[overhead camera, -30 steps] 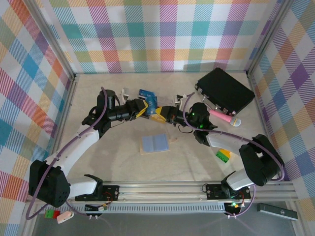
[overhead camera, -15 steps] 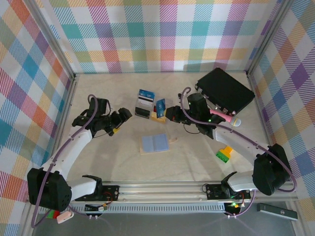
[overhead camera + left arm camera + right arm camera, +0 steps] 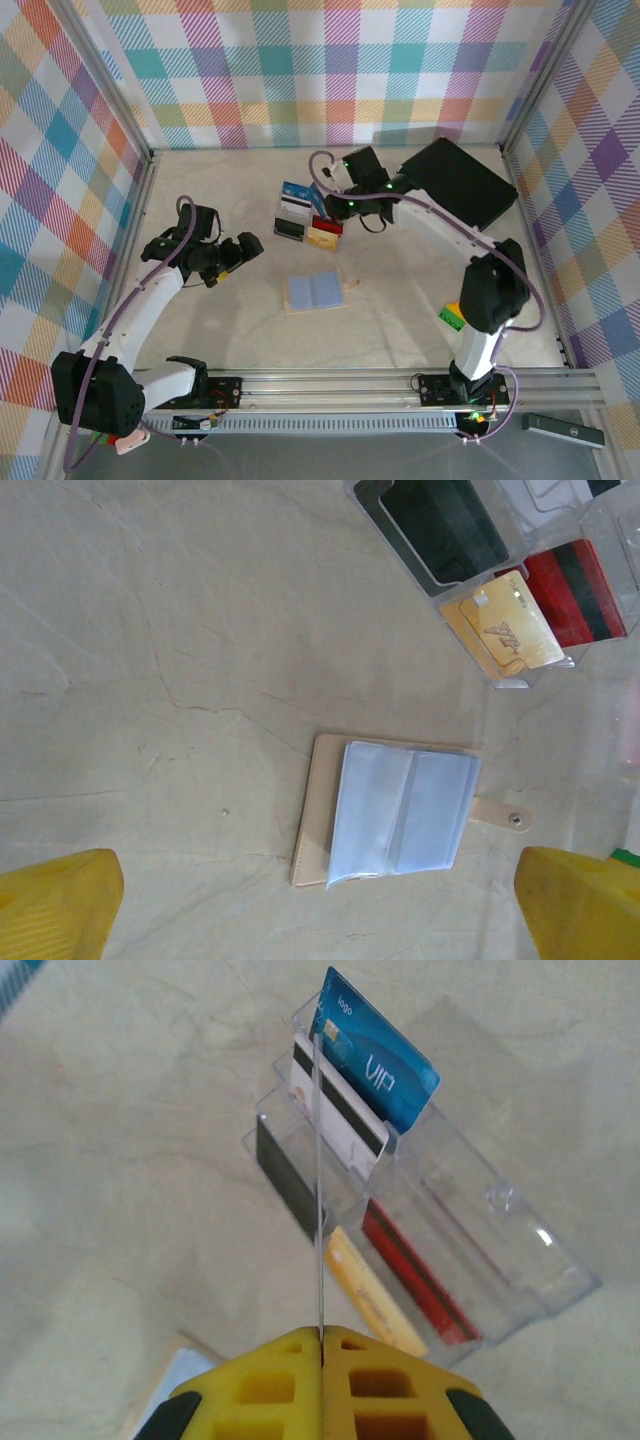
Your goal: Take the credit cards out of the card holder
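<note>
While right gripper (image 3: 322,1338) pinches edge-on card (image 3: 319,1190), blue card (image 3: 385,1070) reading "VIP", left gripper (image 3: 320,910) wide.

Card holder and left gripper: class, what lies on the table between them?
Nothing. In the top view, the table between the left gripper and the card holder is bare.

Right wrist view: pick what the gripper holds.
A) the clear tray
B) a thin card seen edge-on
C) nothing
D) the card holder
B: the right gripper is shut on a card, whose thin edge sticks out from between the closed yellow fingers.
</note>
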`<move>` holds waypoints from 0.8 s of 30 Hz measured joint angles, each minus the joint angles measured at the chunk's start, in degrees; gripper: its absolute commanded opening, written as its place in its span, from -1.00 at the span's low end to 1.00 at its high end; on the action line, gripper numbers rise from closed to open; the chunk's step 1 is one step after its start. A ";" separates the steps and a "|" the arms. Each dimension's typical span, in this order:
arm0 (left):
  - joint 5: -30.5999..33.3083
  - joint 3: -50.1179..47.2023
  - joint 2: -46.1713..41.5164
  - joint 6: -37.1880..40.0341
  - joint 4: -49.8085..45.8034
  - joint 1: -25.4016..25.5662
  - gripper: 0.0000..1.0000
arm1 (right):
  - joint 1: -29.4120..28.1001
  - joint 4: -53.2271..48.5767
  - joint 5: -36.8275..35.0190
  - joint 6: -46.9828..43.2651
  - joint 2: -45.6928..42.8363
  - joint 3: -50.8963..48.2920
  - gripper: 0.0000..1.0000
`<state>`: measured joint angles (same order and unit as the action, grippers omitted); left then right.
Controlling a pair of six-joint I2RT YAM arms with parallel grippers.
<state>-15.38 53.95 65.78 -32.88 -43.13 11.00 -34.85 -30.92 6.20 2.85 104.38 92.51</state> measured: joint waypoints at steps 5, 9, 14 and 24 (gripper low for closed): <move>-0.07 0.72 0.42 0.85 -0.46 -0.02 1.00 | 0.00 -2.54 -0.42 -8.02 8.50 10.03 -1.00; -0.20 1.22 0.59 1.01 -0.48 -0.02 1.00 | 0.00 -3.61 -0.68 -13.05 12.92 15.65 -1.00; -0.63 1.40 1.25 1.03 -0.44 -0.02 0.99 | 0.00 -3.69 -1.75 -19.17 16.48 19.76 -1.00; -1.68 1.40 2.14 1.03 -0.39 -0.02 0.99 | 0.00 -3.72 -2.78 -27.87 21.84 25.29 -1.00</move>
<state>-17.06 55.35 67.92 -31.86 -43.53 10.98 -34.85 -34.63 3.42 -25.02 126.21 117.80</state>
